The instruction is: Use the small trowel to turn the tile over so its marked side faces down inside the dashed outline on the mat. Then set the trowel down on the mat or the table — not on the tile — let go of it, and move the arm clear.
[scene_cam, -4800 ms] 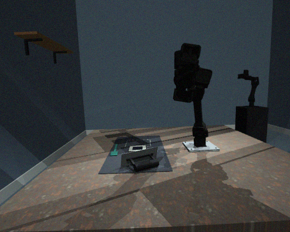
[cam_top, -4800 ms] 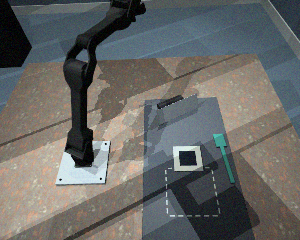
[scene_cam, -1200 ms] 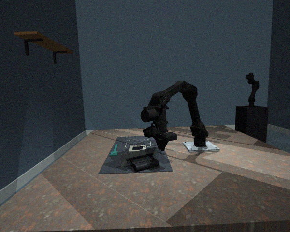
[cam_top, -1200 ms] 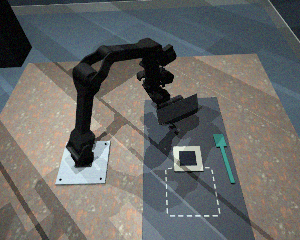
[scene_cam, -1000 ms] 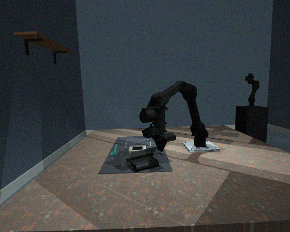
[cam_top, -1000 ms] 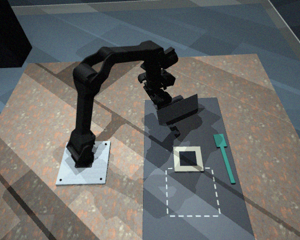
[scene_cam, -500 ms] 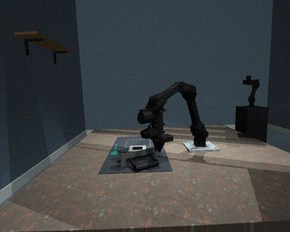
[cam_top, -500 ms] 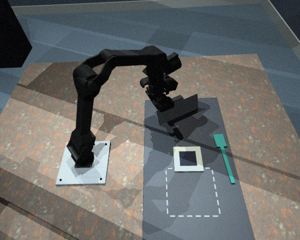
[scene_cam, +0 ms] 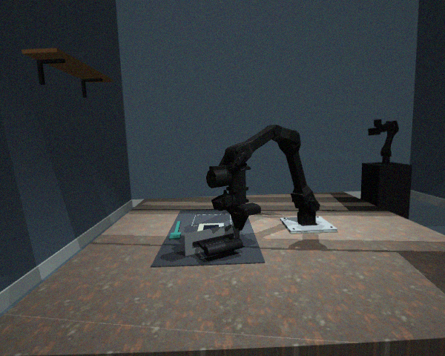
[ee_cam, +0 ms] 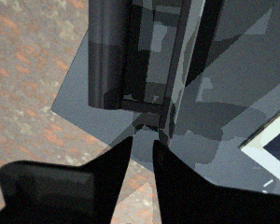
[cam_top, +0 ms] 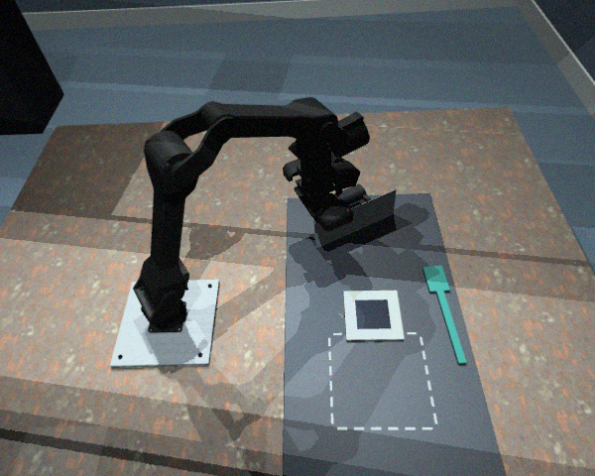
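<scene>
The trowel (cam_top: 375,217) (scene_cam: 190,243) (ee_cam: 105,56), a flat grey blade with a dark round bar handle, rests with its blade on edge at the mat's far end. My gripper (scene_cam: 239,228) (ee_cam: 143,142) is open by a narrow gap with nothing between its fingertips. It is down by one end of the trowel handle; whether it touches is unclear. The tile (cam_top: 372,313) (ee_cam: 277,140), white-bordered with a dark square facing up, lies flat on the mat (cam_top: 307,435). Its near edge slightly overlaps the far side of the dashed outline (cam_top: 359,427).
A teal flat-bladed tool (cam_top: 450,322) (scene_cam: 176,230) lies along the mat's side, beside the tile. The arm's white base plate (cam_top: 200,307) (scene_cam: 326,225) is on the table across from it. A wooden shelf (scene_cam: 69,63) is on the wall, and a black block (scene_cam: 386,188) bears another arm.
</scene>
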Controlling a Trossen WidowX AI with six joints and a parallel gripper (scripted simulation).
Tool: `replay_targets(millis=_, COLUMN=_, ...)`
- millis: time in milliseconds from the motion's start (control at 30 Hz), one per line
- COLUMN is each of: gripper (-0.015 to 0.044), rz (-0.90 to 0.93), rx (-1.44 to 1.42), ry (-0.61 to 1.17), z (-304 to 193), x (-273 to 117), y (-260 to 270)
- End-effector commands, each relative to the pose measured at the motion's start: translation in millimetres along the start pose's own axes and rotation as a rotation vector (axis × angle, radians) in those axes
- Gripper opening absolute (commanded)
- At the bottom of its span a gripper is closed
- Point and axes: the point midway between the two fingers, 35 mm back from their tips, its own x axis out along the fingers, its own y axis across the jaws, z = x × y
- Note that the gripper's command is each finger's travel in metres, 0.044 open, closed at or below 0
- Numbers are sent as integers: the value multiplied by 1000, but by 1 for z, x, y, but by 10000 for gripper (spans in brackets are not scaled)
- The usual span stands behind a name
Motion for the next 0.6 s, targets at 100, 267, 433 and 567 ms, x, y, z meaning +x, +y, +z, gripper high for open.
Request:
replay_targets(millis=100, gripper=100, rz=-6, rx=1, ry=-2, z=0, x=0, y=-16)
replay_targets(millis=267, gripper=100, rz=-7, rx=1, ry=-2, z=0, x=0, y=-25)
replay_targets(millis=433, gripper=100, rz=-8, rx=1, ry=-2, z=0, x=0, y=-35)
replay_targets(millis=567, gripper=100, rz=-9, rx=1, ry=-2, z=0, x=0, y=-43)
